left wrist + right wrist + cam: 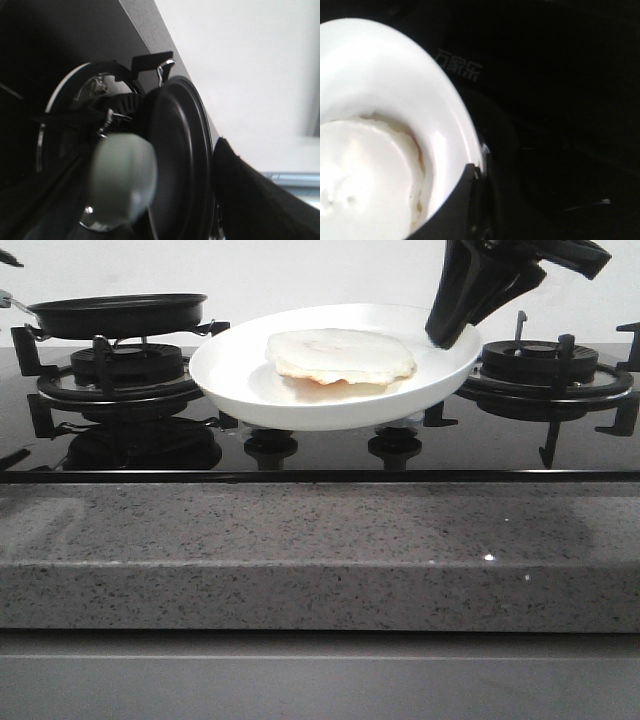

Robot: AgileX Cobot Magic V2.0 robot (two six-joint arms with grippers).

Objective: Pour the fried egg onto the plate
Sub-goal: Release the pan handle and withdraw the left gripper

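The white plate hangs tilted above the middle of the stove. The fried egg lies flat on it, with an orange-brown edge underneath. My right gripper is shut on the plate's right rim. In the right wrist view the jaws clamp the rim of the plate beside the egg. The black frying pan sits on the left burner. In the left wrist view the pan is edge-on. Its pale handle lies between my left gripper's spread fingers, with a gap to the right finger.
Black burner grates stand at the left and right of the glass cooktop. Two knobs sit below the plate. A grey speckled counter edge runs along the front. A white wall is behind.
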